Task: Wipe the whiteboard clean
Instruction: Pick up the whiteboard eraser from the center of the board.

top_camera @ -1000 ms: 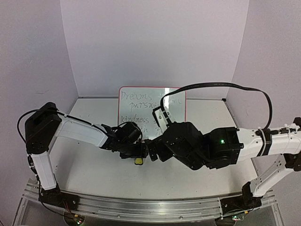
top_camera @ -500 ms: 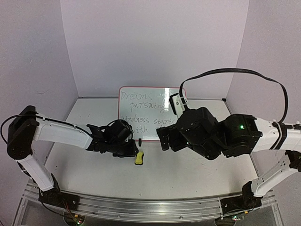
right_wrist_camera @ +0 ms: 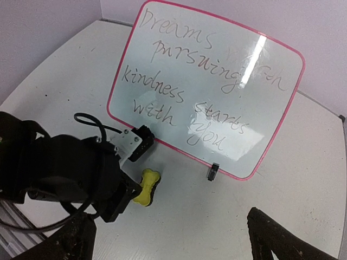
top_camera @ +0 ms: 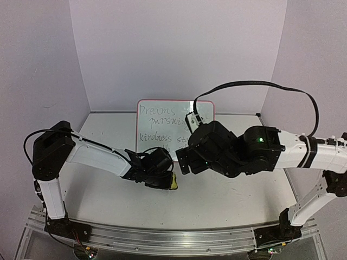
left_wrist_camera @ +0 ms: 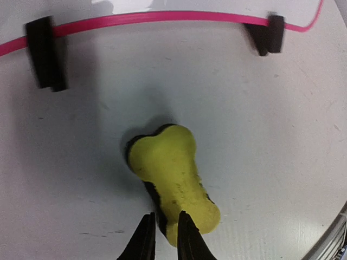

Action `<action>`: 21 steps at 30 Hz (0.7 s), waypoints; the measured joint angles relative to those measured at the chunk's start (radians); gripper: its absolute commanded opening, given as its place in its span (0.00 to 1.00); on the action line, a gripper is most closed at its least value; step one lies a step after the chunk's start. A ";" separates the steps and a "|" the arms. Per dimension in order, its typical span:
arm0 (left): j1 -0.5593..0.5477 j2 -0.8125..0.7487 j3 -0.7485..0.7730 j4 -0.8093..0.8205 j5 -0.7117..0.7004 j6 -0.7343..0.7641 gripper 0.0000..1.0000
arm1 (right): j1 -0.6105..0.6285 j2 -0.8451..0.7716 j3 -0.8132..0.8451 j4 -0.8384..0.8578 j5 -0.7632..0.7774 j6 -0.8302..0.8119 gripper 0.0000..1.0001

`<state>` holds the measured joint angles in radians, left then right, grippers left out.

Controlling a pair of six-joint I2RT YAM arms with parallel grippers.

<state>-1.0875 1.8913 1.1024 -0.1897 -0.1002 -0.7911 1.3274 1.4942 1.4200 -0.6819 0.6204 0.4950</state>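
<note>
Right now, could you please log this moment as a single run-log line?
left gripper: pinching near end of eraser | right gripper: open, empty | whiteboard: writing not yet erased

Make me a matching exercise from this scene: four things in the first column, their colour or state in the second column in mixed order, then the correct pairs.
Things:
1. whiteboard
2. small block
3. left gripper
4. right gripper

States:
A. yellow, lying on the table
B. fingers wide apart
C. handwriting on it, pink frame
D. fingers close together at the block's end

Pairs: 1-C, 2-A, 3-D, 4-B
</note>
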 measured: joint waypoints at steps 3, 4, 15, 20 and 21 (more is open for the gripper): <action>-0.041 0.013 0.035 0.003 0.024 0.008 0.28 | -0.076 0.017 0.000 -0.014 -0.069 0.000 0.98; -0.050 0.009 0.036 0.006 0.030 0.007 0.36 | -0.106 0.021 0.000 -0.018 -0.098 0.000 0.98; -0.051 -0.437 -0.195 -0.030 -0.083 -0.037 0.84 | -0.270 0.214 0.136 -0.138 -0.394 -0.083 0.98; -0.050 -0.661 -0.258 -0.085 -0.215 -0.052 0.98 | -0.288 0.392 0.257 -0.233 -0.572 -0.225 0.98; -0.049 -0.697 -0.273 -0.102 -0.242 -0.055 0.99 | -0.293 0.428 0.277 -0.248 -0.607 -0.258 0.97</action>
<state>-1.1361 1.1947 0.8298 -0.2918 -0.3420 -0.8463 1.0349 1.9224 1.6970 -0.9303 0.0133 0.2371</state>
